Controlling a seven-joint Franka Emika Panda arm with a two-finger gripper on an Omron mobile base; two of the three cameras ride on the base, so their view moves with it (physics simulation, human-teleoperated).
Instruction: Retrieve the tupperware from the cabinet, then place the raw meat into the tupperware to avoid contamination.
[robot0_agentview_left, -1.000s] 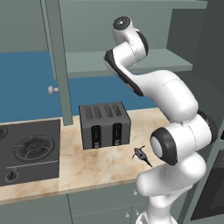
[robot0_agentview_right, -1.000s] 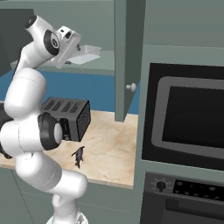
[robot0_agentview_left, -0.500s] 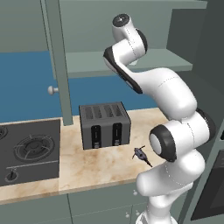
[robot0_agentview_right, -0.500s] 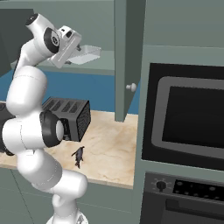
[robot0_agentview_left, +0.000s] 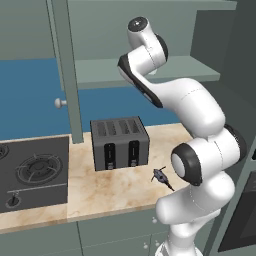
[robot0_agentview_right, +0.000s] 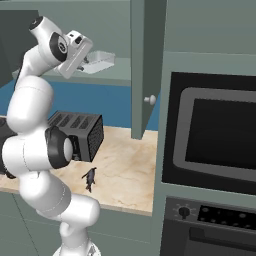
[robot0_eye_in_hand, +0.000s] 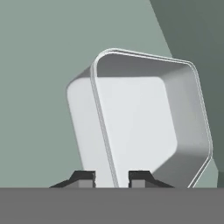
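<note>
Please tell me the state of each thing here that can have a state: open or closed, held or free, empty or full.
cabinet: door open
tupperware: empty, on the shelf, one wall between the fingertips
gripper: open around the tupperware wall
raw meat: lying free on the counter
toaster: slots empty

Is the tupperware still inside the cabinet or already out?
Inside: the tupperware sits on the cabinet shelf, empty, with the gripper straddling its wall.

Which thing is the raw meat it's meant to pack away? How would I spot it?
Look at the marble counter in front of the dark four-slot toaster. The raw meat is the tiny dark lump with a thin tail, far smaller than the toaster.
</note>
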